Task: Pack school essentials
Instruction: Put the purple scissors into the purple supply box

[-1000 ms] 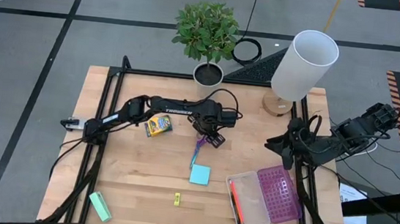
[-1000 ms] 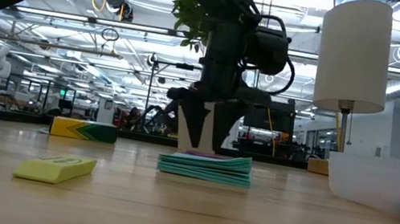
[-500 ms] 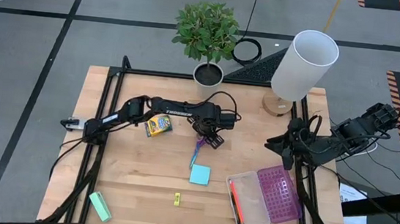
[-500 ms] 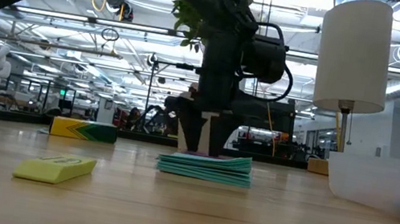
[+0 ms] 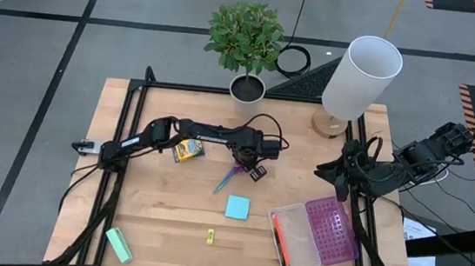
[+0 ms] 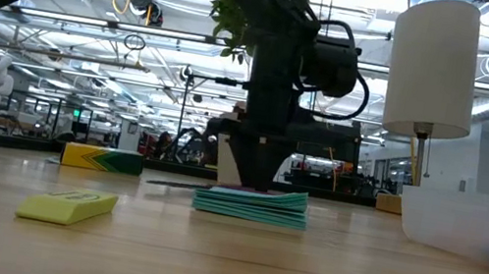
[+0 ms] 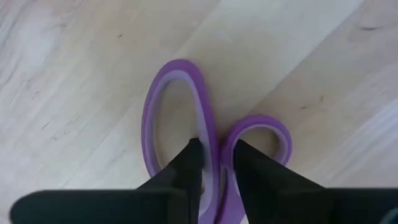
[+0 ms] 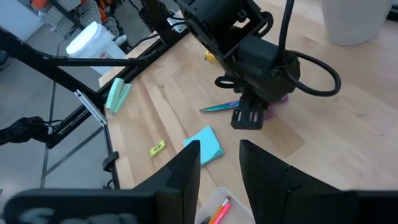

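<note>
The left gripper (image 5: 250, 163) is low over the middle of the light wooden bench (image 5: 159, 221). Its two dark fingers (image 7: 186, 168) are squeezed onto the handle of the purple-handled scissors (image 5: 230, 177), pinching the strip between the two finger loops. The scissors lie flat on the bench, with their blades pointing away from the left gripper toward the front left.

Just in front of the scissors lies the light-blue square sticky-note pad (image 5: 236, 207). It does not touch them. Nearer the front edge is a tiny yellow piece (image 5: 209, 235). The small yellow-green crayon box (image 5: 188, 150) sits on the bench beside the left arm. A mint-green rectangular block (image 5: 119, 245) lies at the front left corner.

On the right side of the bench is a clear plastic case (image 5: 301, 244) lying open, with a purple lid (image 5: 335, 230). Orange and red pencils (image 5: 280, 240) lie inside the clear part.

The right gripper (image 5: 338, 179) waits at the right edge of the bench, up off it, well away from the scissors. Its fingers (image 8: 186, 171) are apart and hold nothing.

A leafy green plant in a white pot (image 5: 246, 42) and a white lamp (image 5: 358, 75) stand at the back of the bench.
</note>
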Available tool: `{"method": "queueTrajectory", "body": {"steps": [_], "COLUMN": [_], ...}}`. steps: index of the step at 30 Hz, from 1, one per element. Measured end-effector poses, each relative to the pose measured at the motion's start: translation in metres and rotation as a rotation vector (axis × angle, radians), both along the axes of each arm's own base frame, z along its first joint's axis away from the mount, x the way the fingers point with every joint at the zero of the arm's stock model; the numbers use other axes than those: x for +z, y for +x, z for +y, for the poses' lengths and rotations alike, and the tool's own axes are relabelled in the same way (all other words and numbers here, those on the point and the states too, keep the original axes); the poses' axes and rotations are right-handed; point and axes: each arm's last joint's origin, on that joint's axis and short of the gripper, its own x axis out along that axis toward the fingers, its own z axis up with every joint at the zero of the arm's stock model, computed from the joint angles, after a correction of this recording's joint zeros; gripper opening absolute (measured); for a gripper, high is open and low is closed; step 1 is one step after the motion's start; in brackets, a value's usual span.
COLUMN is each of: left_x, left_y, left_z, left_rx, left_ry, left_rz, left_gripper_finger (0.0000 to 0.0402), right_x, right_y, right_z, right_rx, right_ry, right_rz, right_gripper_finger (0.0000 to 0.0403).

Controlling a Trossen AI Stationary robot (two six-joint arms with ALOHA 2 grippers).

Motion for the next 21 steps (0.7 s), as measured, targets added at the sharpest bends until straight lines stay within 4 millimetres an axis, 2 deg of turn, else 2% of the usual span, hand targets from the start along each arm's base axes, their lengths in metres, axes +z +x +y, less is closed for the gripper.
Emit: {"method": "queueTrajectory", "body": {"steps": [4, 12, 21], "left_x": [0.000, 0.002, 0.018], "left_y": [0.001, 0.000, -0.004], "left_z": [-0.002, -0.003, -0.003], "left_rx": [-0.005, -0.010, -0.012], "left_ry": [0.012, 0.014, 0.004], "left_rz": [-0.003, 0.000, -0.021], "left_gripper_finger": [0.0073, 0.0086, 0.0087], "right_x": [0.001, 0.003, 0.003], "right_y": [0.001, 0.002, 0.004], "right_z": [0.000, 0.001, 0.002], "right_rx": [0.000, -0.004, -0.004], "right_ry": [0.007, 0.028, 0.033], "right_rz": [-0.010, -0.034, -0.041], "right_gripper_finger": [0.0106, 0.0106, 0.0106]}}
